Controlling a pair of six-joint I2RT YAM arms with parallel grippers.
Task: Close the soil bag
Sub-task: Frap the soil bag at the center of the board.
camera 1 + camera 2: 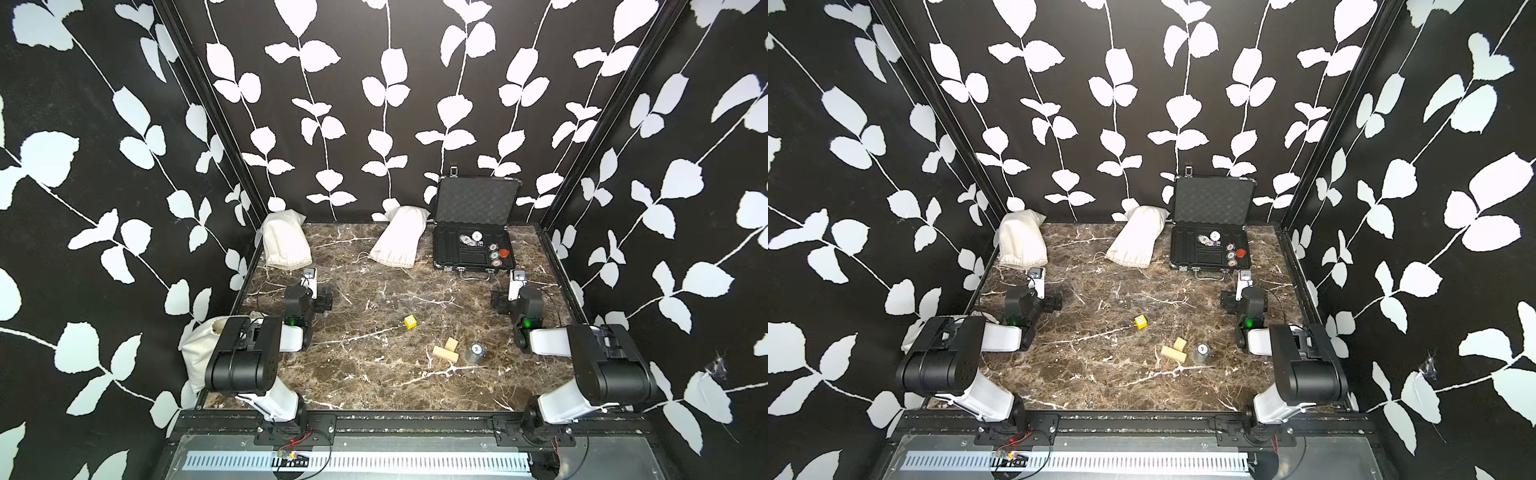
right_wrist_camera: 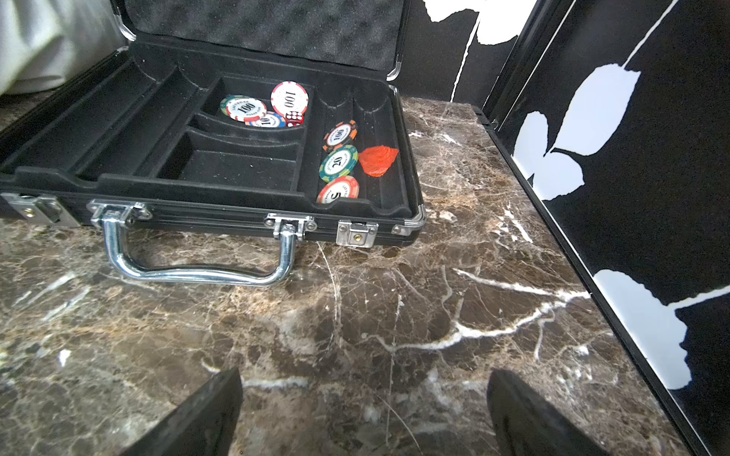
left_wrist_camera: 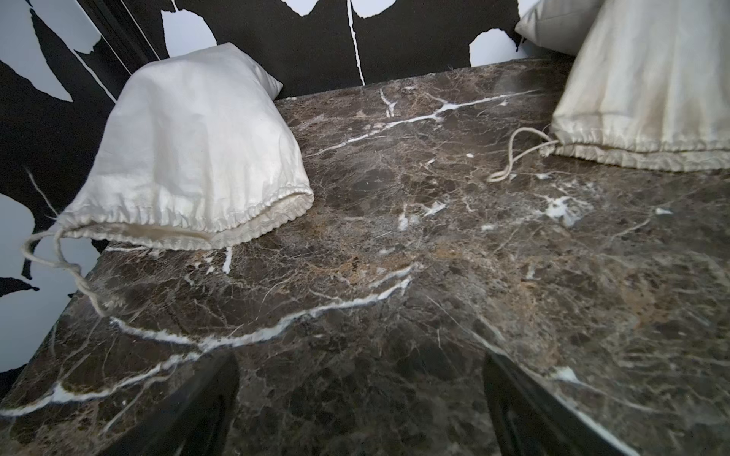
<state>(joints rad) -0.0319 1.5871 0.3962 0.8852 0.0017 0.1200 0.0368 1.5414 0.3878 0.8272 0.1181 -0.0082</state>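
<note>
Jaws, left gripper (image 3: 359,361): wide apart, nothing btwn them; low over bare tabletop (image 1: 374,374), well left of the case (image 1: 473,232), facing the back wall.
Jaws, right gripper (image 2: 363,375): also wide apart, empty; just in front of the case, near its chrome handle (image 2: 197,272).
Case details: black, lid up vs the back wall, far-right part of tabletop; holds poker chips (image 2: 245,107) + a red die (image 2: 294,117).
Mid bag (image 1: 399,241): white cloth, lying just left of the case, closed end propped on the back wall, mouth toward the arms, gathered flat; its cord (image 3: 513,158) loose on tabletop.
Corner bag (image 1: 286,243): white cloth, well left of the case, in the far-left corner; mouth (image 3: 189,233) toward the arms, partly gaping.
Near bag (image 1: 199,353): white cloth, far from the case, at the near-left edge behind the left arm's elbow; mouth up, seems open.
Which one has soil: can't tell; contents hidden in all 3.
Yellow cube (image 1: 410,322): mid tabletop, in front of the case, apart from everything else.
Wood blocks (image 1: 445,351): 2 pcs touching, further in front of the case; small shiny cup (image 1: 476,353) just beside them.
</note>
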